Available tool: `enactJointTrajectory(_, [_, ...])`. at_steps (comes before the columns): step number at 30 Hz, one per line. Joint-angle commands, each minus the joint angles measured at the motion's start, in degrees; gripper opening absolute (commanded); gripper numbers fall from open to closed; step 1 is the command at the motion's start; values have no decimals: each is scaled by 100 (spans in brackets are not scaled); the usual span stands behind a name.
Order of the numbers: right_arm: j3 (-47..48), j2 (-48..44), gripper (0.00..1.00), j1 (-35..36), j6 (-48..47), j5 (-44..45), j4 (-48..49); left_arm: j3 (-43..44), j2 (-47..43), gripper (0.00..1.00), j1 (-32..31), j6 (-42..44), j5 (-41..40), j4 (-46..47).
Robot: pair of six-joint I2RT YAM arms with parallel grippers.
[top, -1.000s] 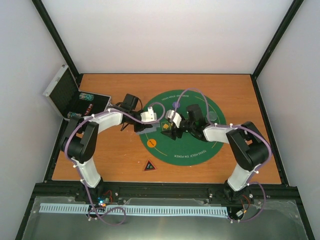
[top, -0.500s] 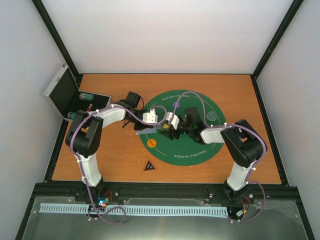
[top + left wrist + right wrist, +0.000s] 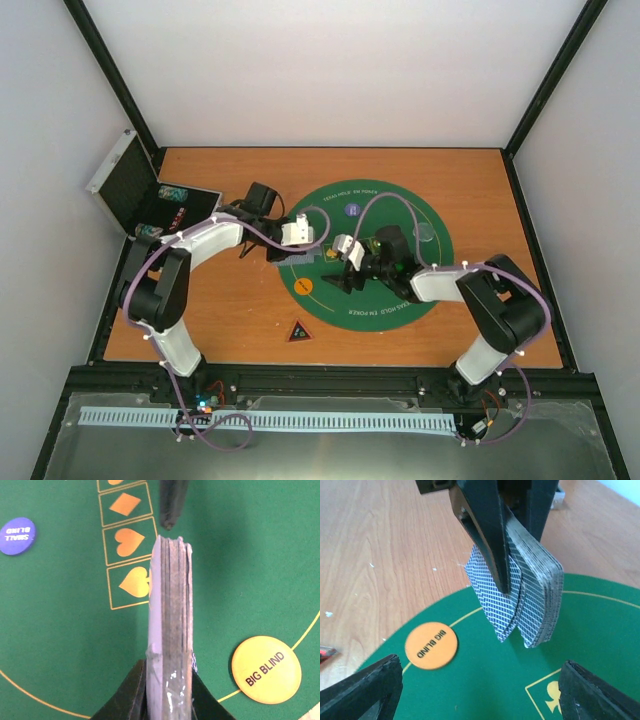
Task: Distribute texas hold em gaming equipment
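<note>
My left gripper (image 3: 298,257) is shut on a deck of small playing cards (image 3: 170,615) with grey-blue backs and holds it on edge above the green poker mat (image 3: 395,300). In the right wrist view the deck (image 3: 535,595) hangs from the left fingers (image 3: 487,525), and a few cards fan out from the rest. My right gripper (image 3: 335,280) is open and empty, facing the deck a short way off (image 3: 480,680). One right fingertip (image 3: 172,505) shows beyond the deck.
An orange BIG BLIND chip (image 3: 304,287) lies on the mat's near left. A purple-blue SMALL BLIND chip (image 3: 352,210) and a clear disc (image 3: 424,232) lie farther back. A dark red-edged triangle (image 3: 298,331) sits on the wood. The open silver case (image 3: 140,195) stands at the far left.
My right gripper has drawn back from the deck toward the near side of the mat. My left gripper still holds the deck in about the same place.
</note>
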Motion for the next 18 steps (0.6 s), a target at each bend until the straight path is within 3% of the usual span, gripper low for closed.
enactJointTrajectory(1, [-269,-452,86,51,5,-240,447,-45,-321,1,-22,-440,61,239])
enactJointTrajectory(8, [-337,-680,87,30,-413,-297,49,-309,-370,1,-29,-374,193,291])
enactJointTrajectory(12, [56,-404,69,110,-340,-483,-263,-580,-446,1,-48,-377,402,491])
enactJointTrajectory(14, [85,-253,65,117,-102,-441,-27,-681,-521,1,-64,-215,443,540])
enactJointTrajectory(18, [3,-28,69,117,89,-466,675,-715,-504,0,-64,-15,449,581])
